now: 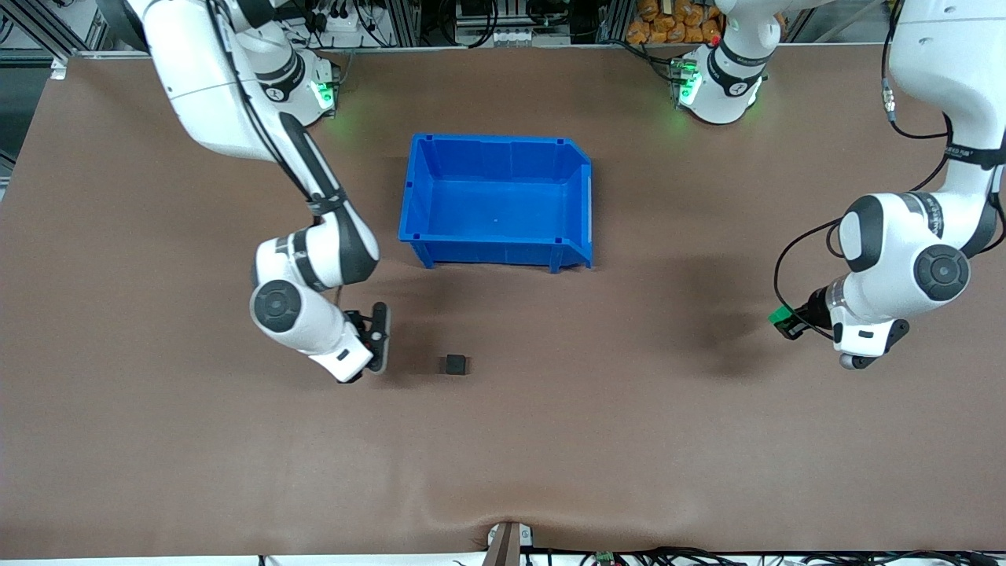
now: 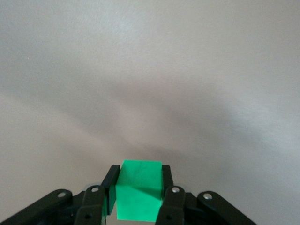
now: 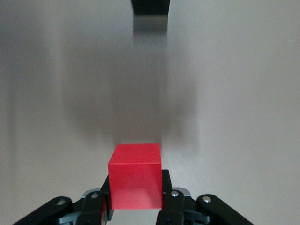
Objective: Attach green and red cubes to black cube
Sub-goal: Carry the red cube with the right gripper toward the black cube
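Right gripper (image 3: 136,206): clenched on the red cube (image 3: 135,180), hanging low over the table, at about 9 o'clock from the black cube.
Left gripper (image 2: 138,201): clamped on the green cube (image 2: 139,197), over the table's left-arm end, at 3 o'clock from the black cube, well apart.
Blue bin (image 1: 578,196): at 12 o'clock from the black cube; skirt it.
Black cube (image 1: 454,364): alone on the table.
Advice: square the red face, press gently so the black cube cannot skid.
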